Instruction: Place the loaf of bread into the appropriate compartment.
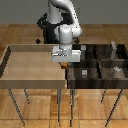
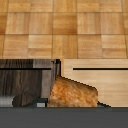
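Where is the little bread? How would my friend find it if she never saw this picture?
Find the two wooden bins standing side by side: a big light-tan bin and a dark striped bin. Above where they meet hangs the white robot's gripper. The loaf of bread is the tiny orange-brown lump just under it. Everything else small nearby is grey or whitish and inside the dark bin.

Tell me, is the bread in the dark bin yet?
Not yet. The loaf of bread sits at the gripper, held above the seam between both bins.
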Tool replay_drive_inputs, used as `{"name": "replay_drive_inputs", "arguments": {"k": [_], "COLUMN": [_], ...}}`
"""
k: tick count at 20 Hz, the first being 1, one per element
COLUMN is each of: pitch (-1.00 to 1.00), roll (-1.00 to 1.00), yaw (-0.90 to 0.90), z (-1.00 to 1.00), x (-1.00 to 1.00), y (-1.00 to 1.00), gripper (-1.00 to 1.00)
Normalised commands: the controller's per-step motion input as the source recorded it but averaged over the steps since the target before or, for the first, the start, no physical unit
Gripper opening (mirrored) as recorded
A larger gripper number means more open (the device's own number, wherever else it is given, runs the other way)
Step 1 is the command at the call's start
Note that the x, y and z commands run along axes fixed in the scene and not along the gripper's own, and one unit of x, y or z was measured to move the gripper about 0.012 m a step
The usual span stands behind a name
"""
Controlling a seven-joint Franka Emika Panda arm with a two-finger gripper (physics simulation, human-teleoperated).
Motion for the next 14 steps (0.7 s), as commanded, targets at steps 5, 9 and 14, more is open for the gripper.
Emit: {"name": "replay_drive_inputs", "arguments": {"k": [5, 9, 14], "pitch": [0.0, 0.0, 0.0], "roll": [0.0, 0.0, 0.0], "yaw": [0.0, 0.0, 0.0], "z": [0.0, 0.0, 0.0], "x": [0.0, 0.0, -0.4], "y": [1.0, 1.0, 0.6], "gripper": [-1.0, -1.0, -1.0]}}
